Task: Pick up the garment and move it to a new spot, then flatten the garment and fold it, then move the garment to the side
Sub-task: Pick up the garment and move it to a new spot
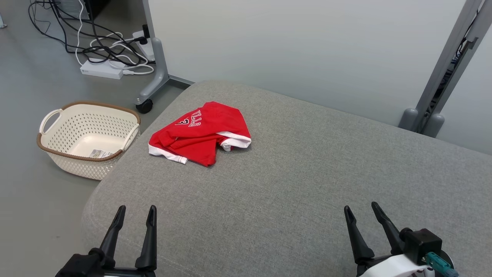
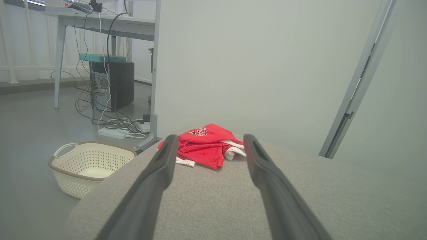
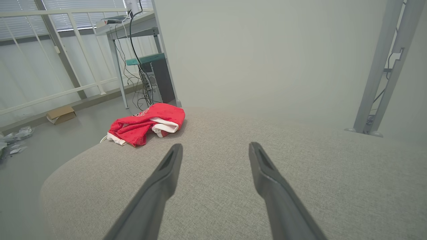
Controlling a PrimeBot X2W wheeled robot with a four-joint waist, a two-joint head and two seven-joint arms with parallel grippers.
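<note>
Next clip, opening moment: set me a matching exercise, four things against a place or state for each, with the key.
Things:
1. garment
2. basket
3. power strip
4. left hand

Places or states:
A. open, holding nothing
B. on the floor among cables
C. crumpled on the grey cushion
D. on the floor beside the cushion

Pairs: 1-C, 2-D, 3-B, 4-A
</note>
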